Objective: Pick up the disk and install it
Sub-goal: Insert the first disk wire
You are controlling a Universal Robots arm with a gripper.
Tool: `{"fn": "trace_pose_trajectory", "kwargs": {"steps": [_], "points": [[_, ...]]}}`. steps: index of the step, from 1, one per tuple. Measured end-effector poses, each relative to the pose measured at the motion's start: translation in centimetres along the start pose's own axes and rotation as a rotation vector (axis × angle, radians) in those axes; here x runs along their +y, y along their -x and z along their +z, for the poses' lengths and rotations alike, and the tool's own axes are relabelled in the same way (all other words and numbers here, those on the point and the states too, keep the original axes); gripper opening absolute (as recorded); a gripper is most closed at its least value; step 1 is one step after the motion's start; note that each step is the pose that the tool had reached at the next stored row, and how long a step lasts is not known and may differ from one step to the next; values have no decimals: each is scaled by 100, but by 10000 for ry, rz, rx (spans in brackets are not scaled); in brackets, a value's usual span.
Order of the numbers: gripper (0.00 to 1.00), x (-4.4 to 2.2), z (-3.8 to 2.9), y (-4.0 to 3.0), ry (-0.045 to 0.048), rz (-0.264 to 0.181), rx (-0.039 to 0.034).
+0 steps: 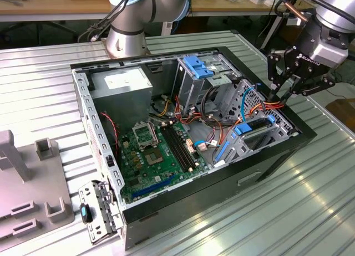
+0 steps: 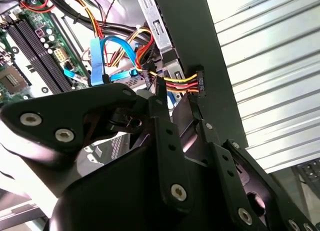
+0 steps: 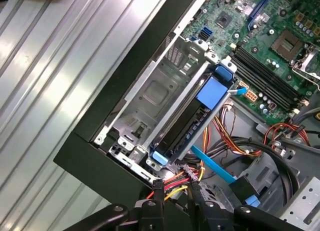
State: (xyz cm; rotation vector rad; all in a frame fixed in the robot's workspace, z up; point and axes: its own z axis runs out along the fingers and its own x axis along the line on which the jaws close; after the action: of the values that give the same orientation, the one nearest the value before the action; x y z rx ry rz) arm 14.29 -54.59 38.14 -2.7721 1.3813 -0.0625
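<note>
A ribbed silver metal surface [image 1: 310, 211] spreads across the exterior view and catches bright glare toward five o'clock. At twelve o'clock a wooden bench [image 1: 55, 6] runs along the back, dark underneath. A grey moulded stand [image 1: 28, 195] sits at eight o'clock.

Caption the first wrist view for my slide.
Gripper over red and yellow wires, beside the blue-framed disk sitting in the metal drive bay.

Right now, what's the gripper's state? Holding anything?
Gripper: part open. It is at the red-and-yellow wires and is not holding the disk.
</note>
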Motion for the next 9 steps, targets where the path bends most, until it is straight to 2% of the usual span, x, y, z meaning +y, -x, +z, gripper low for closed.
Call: {"fn": "trace_pose_trajectory", "kwargs": {"steps": [2, 9], "points": [[33, -4, 0, -2, -122, -514, 57], [33, -14, 24, -12, -175, -1831, -7]]}}
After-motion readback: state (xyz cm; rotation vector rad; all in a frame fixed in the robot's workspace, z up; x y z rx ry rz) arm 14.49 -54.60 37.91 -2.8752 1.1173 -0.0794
